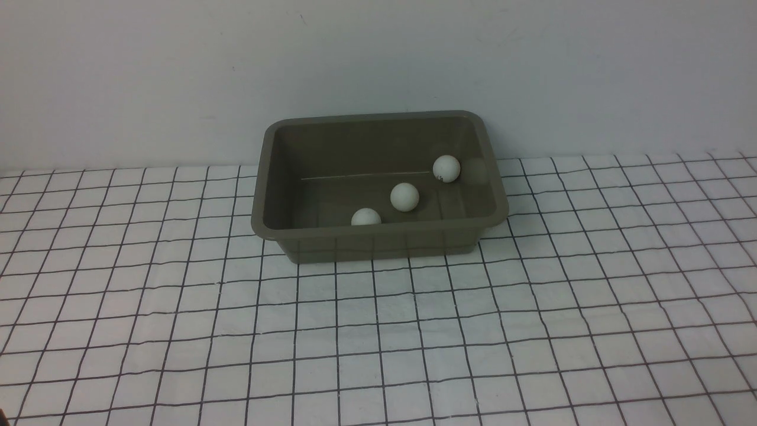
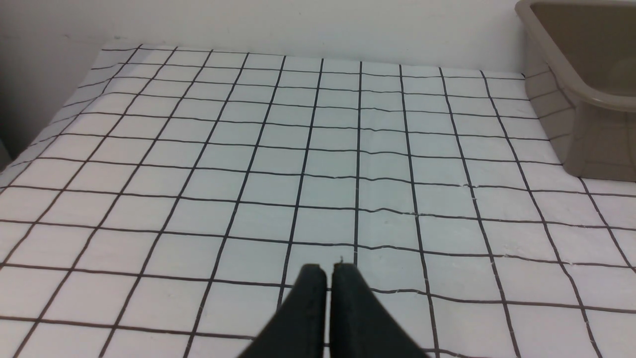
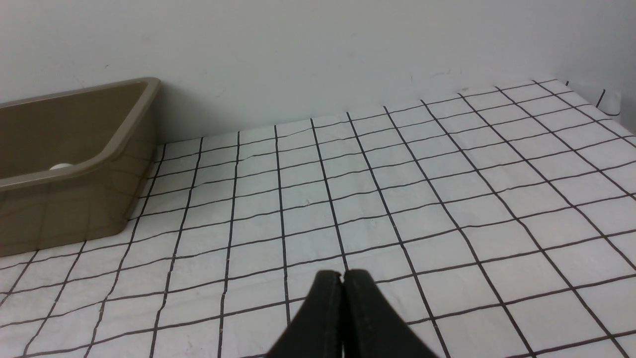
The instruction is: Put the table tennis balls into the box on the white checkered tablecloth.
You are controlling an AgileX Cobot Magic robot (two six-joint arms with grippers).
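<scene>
L gripper: jaws pressed together, nothing between them, hovering over bare white checkered tablecloth. R gripper: same — jaws closed tight, holding nothing. Neither arm shows in the front view.

Outward from there: the box sits at the back of the cloth near the wall, well apart from both grippers. Inside it, three table tennis balls – one by the near wall, one mid-floor, one toward the far right corner. No loose balls visible on the cloth in any view; can't tell if more hide under the near rim.

Handling, by judgement: balls are v. light, smooth, thin-shelled — prone to roll or squirt out. Grip across the widest part, gentle pressure, release low inside the box.
</scene>
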